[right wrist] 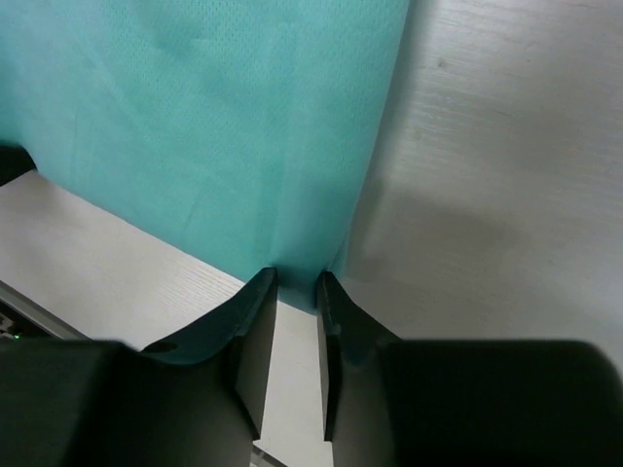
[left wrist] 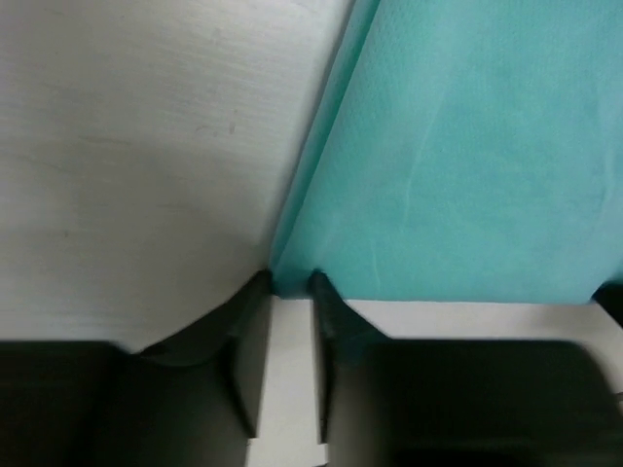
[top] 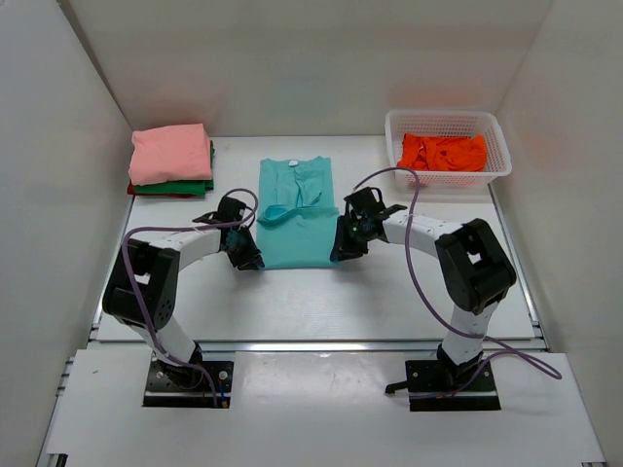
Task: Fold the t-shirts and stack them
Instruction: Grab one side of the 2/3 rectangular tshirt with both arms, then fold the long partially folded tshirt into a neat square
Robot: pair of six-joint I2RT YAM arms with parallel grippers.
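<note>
Left pincer and right pincer, both narrow, straddle the near corners of the flat teal t-shirt mid-tabletop; whether they clamp it, I cannot tell. At ten o'clock, a salmon-pink t-shirt tops a green t-shirt and a red t-shirt. At two o'clock, a white basket holds the orange t-shirt.

The flat t-shirt lies mid-worktop; the folded stack sits at the rear left, and the basket at the rear right holds a crumpled t-shirt.
</note>
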